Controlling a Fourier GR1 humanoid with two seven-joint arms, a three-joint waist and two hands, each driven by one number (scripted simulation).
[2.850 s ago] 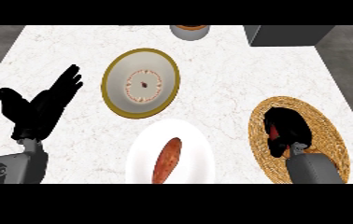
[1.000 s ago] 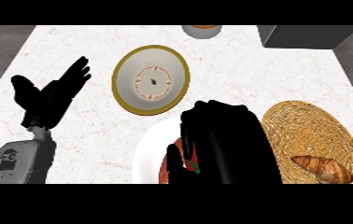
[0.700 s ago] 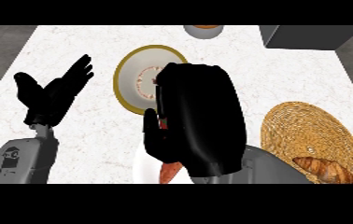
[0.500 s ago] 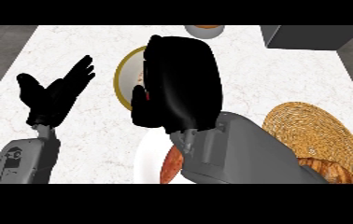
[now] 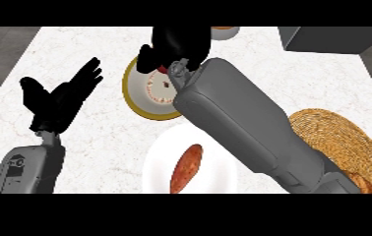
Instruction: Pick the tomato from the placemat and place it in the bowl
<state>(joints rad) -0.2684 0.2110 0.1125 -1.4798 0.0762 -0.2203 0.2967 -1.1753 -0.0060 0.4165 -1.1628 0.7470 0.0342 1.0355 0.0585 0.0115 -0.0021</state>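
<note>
With the right hand (image 5: 178, 45) over the bowl (image 5: 149, 85), fingers curled round the mostly hidden tomato (image 5: 174, 71), lower inside the rim before uncurling; left hand (image 5: 62, 100) rests open.

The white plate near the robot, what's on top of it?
A long orange-brown food lies on the white plate. The grey right arm covers the plate's right edge.
</note>
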